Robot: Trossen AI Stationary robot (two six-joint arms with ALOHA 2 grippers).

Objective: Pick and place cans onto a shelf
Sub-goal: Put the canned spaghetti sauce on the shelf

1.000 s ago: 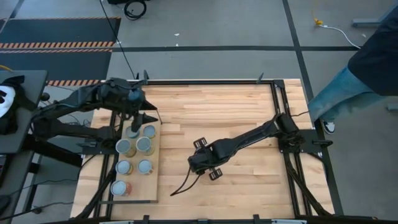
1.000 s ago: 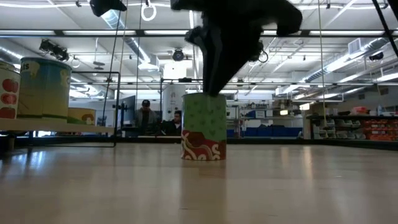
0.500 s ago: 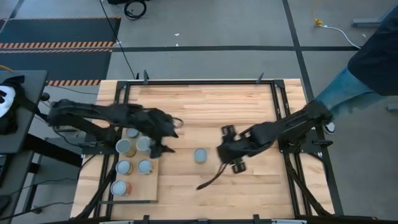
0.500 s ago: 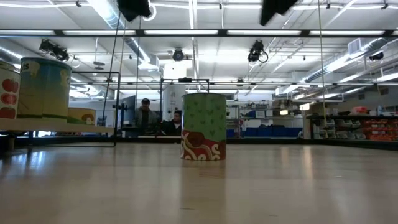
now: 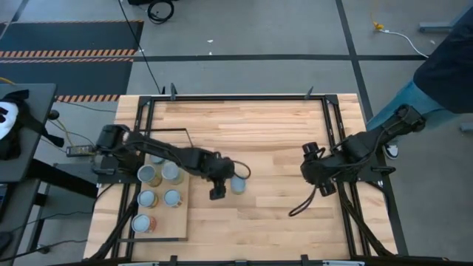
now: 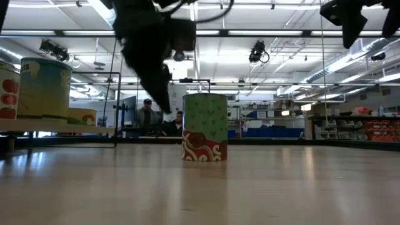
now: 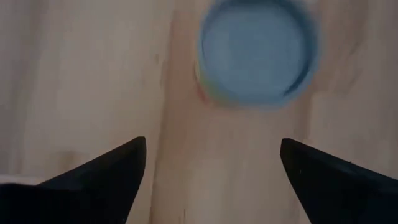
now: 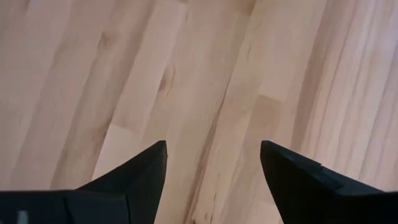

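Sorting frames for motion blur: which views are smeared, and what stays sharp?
Low view: the left gripper is smeared, the green can crisp. Left wrist view: that can's blue top is soft. Right wrist view: the tabletop grain is sharp.

two dark jointed arms (image 5: 162, 154), black pointed fingers (image 7: 99, 180), trailing cable (image 5: 299, 207)

One can (image 5: 238, 184) stands alone near the middle of the counter (image 5: 281, 133), a little toward its left edge. Just left of it hangs the left gripper (image 5: 216, 185), jaws spread. The shelf (image 5: 181, 222) lies along the counter's left edge, with seven cans (image 5: 162, 173) on it. The right gripper (image 5: 316, 171) sits near the right edge, jaws apart.
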